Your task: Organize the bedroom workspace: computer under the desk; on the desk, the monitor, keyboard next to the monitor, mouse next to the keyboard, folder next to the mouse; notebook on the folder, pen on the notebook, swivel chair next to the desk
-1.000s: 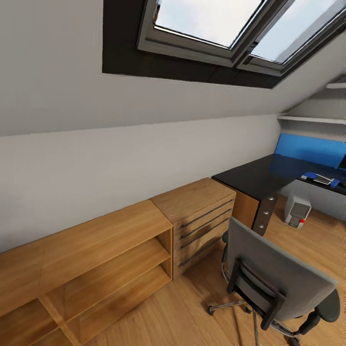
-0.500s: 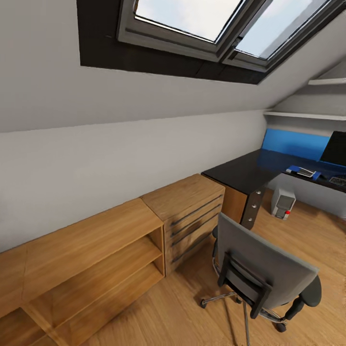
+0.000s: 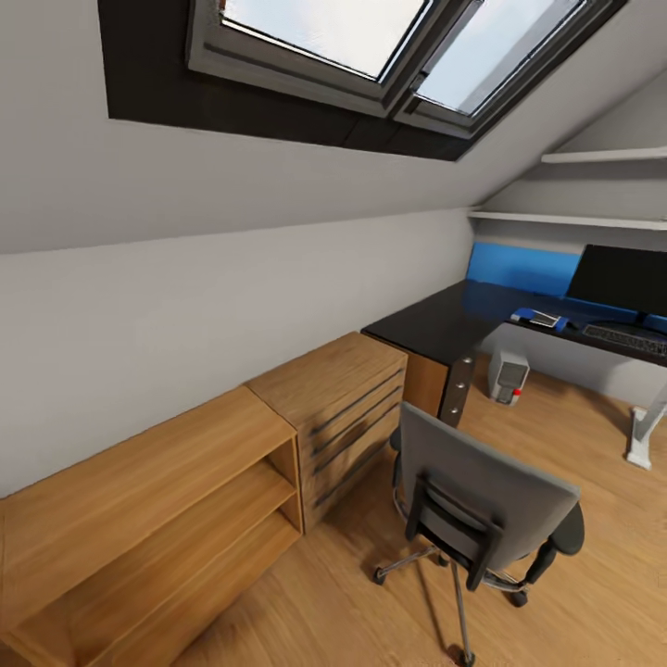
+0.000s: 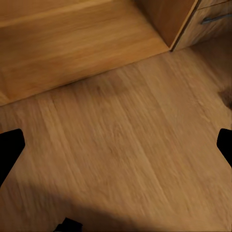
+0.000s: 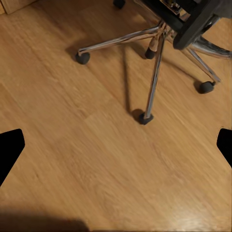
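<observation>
Both hands spread wide and empty, I judge the swivel chair (image 3: 482, 505) rolls easily on castors; I'd grip its stiff backrest top.

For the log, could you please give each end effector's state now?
Left end effector: open, holding nothing.
Right end effector: open, holding nothing.

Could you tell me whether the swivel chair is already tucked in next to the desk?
No, in the head view the swivel chair stands out on the wooden floor, apart from the desk, in front of the light-wood drawer chest.
</observation>
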Controlling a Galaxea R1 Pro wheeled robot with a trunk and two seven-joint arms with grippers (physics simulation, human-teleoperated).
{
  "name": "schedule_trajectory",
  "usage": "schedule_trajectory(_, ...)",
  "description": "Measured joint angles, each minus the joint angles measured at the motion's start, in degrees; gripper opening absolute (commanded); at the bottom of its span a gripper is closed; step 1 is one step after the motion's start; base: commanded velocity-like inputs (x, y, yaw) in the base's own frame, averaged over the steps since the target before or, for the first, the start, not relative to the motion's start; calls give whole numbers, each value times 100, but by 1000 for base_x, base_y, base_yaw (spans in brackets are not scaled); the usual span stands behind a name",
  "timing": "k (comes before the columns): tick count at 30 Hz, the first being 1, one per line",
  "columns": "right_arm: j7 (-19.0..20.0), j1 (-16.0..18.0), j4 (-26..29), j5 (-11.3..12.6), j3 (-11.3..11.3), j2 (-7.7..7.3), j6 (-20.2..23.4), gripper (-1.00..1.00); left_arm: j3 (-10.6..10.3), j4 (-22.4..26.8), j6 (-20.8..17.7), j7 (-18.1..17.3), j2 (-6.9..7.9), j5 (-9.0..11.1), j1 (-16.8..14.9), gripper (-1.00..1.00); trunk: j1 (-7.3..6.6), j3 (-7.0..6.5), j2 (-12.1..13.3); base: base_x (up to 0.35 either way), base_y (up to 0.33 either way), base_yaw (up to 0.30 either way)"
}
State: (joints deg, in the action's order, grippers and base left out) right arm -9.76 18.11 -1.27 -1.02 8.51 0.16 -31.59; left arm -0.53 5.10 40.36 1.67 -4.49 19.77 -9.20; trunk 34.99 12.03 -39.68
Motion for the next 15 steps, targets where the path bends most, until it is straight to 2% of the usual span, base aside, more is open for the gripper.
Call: schedule_trajectory(15, -6, 0, 0, 0, 0, 0, -1, 100, 0, 0, -1, 0, -8, -1, 0, 100, 0, 0, 0, 0, 19, -267)
